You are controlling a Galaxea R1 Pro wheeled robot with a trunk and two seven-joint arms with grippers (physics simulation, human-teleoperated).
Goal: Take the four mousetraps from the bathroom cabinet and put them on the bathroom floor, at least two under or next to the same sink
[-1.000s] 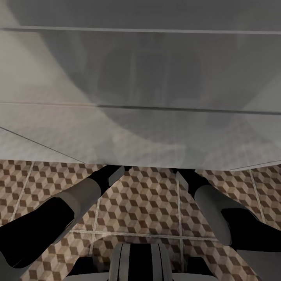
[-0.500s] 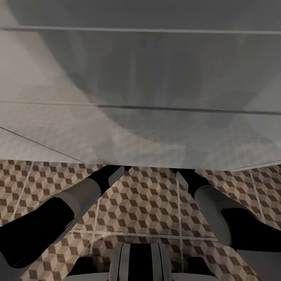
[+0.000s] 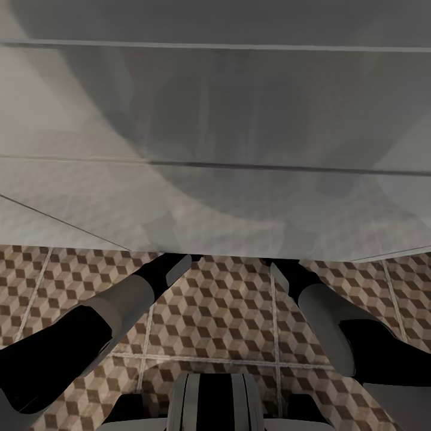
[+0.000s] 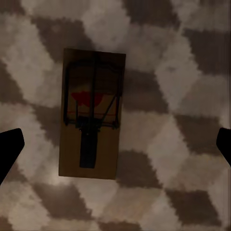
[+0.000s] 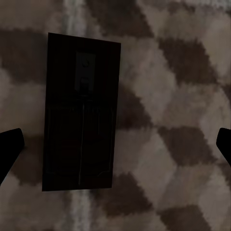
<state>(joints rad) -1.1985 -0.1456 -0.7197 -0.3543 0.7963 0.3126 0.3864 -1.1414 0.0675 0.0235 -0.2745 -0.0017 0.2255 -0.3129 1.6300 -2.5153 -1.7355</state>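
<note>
In the left wrist view a mousetrap (image 4: 91, 113) lies flat on the cube-patterned bathroom floor (image 4: 183, 96), a brown board with a wire bar and a red spot. My left gripper (image 4: 115, 144) hangs open above it, its dark fingertips far apart at both sides. In the right wrist view a second, darker mousetrap (image 5: 79, 115) rests on the floor (image 5: 183, 101) across a pale grout line. My right gripper (image 5: 115, 144) is open over it, not touching. In the head view both forearms reach under a broad white surface (image 3: 215, 149), seemingly the sink, which hides the hands.
The white surface with straight edges spans the upper part of the head view. Below it lies patterned floor (image 3: 227, 311) between my left forearm (image 3: 120, 305) and right forearm (image 3: 323, 311). My trunk (image 3: 215, 401) shows at the bottom edge.
</note>
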